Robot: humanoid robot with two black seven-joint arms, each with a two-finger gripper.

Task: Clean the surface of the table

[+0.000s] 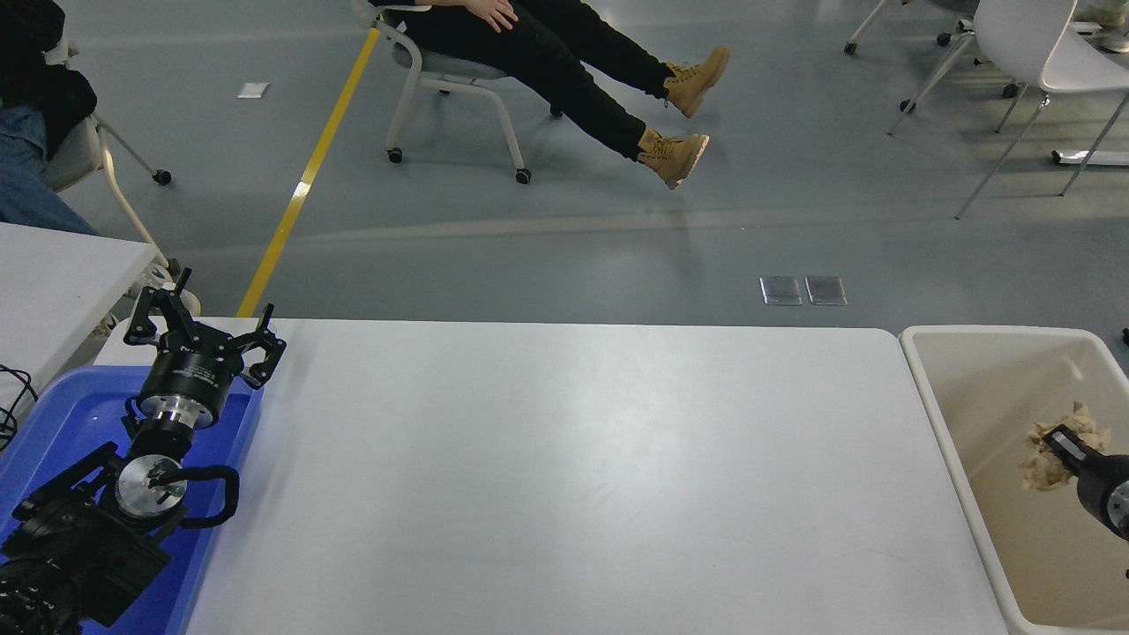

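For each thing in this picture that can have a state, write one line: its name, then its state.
Table surface: bare, nothing lying on it.
Beige tub: open-topped, beside the table's right end.
Crumpled brown paper: gripped, held over the tub.
Right gripper: shut on the paper.
Left gripper: open, holding nothing, parked over the blue tray.
Blue tray: nothing seen in it.

R arm (1107, 498) cut by edge | hand's fingers buried in paper wad (1054, 459)
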